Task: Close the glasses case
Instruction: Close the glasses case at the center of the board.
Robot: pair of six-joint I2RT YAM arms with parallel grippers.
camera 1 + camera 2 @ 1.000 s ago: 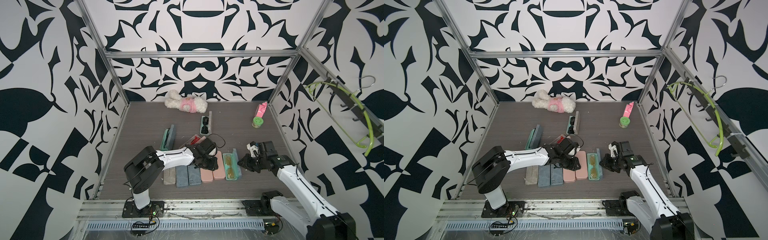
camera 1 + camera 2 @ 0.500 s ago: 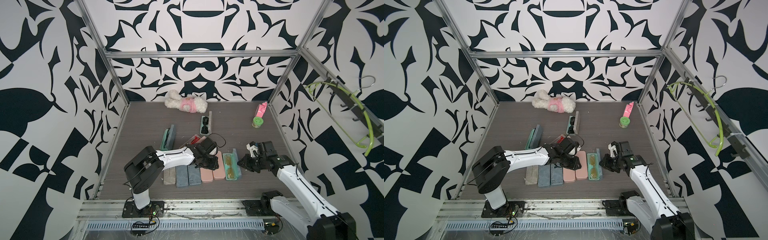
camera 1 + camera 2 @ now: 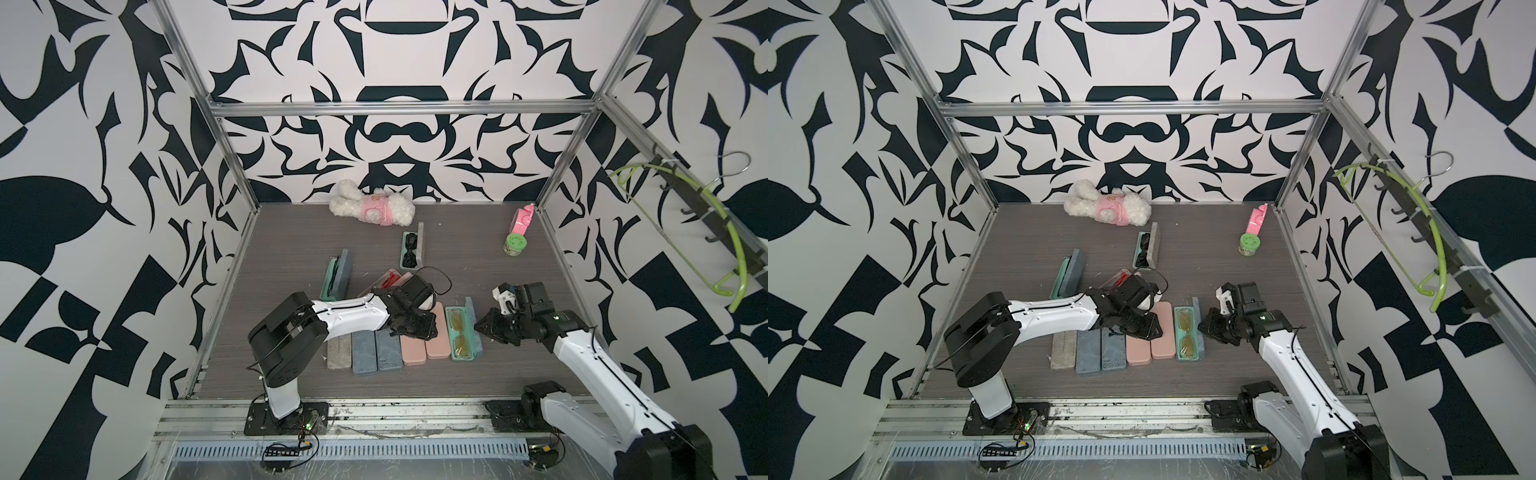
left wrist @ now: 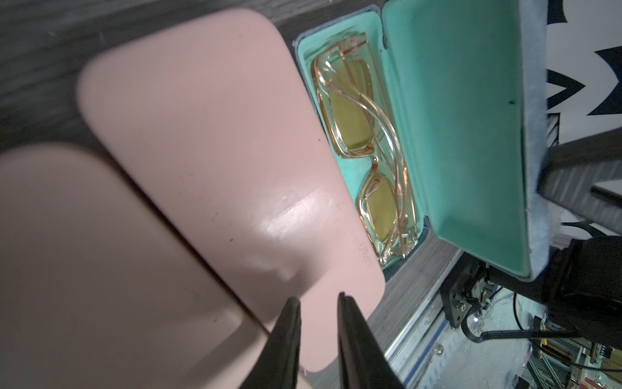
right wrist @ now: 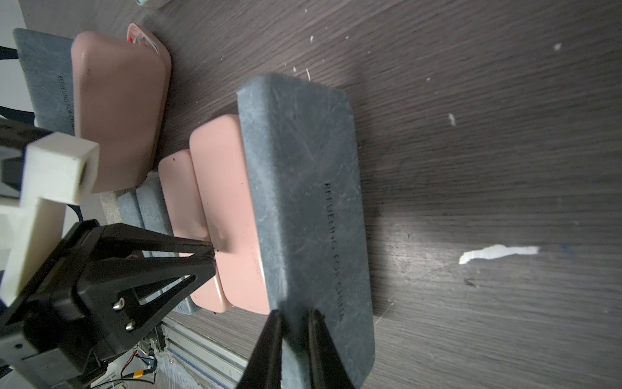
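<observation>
top views, case: open glasses case [image 3: 461, 357] lies at the right end of the row of cases, just beside a pink case [image 3: 438, 351]. its lid [image 3: 475, 320] stands upright on the side toward the right arm.
top views, grippers: right gripper [image 3: 1202, 324] sits low, just behind the lid. left gripper [image 3: 1156, 328] is over the pink case. jaws are too small to read here.
top views, unclear: cannot tell whether the right gripper touches the lid. hinge not visible.
left wrist, case: teal-lined base [image 4: 308, 50] holds yellow glasses [image 4: 353, 114]. lid [image 4: 454, 134] is up, lining bare.
left wrist, left gripper: fingertips [image 4: 292, 306] are a narrow slit apart with nothing between them, at the end of the pink case [image 4: 218, 134].
left wrist, hidden: right gripper is mostly behind the lid.
right wrist, lid: grey outer face [image 5: 303, 185] fills the middle, scuffed and felt-like.
right wrist, right gripper: right gripper [image 5: 294, 311] is closed and empty, at the lid's outer face.
right wrist, hidden: base and glasses are behind the lid. left gripper [image 5: 214, 257] tips meet the pink case.
handling: likely a light, stiff hard shell that is not slippery. base may skid when pushed.
hold: best to push the lid's outer face mid-length near its free edge, not pinch it.
fragile: glasses arms look below the rim, hard to confirm.
</observation>
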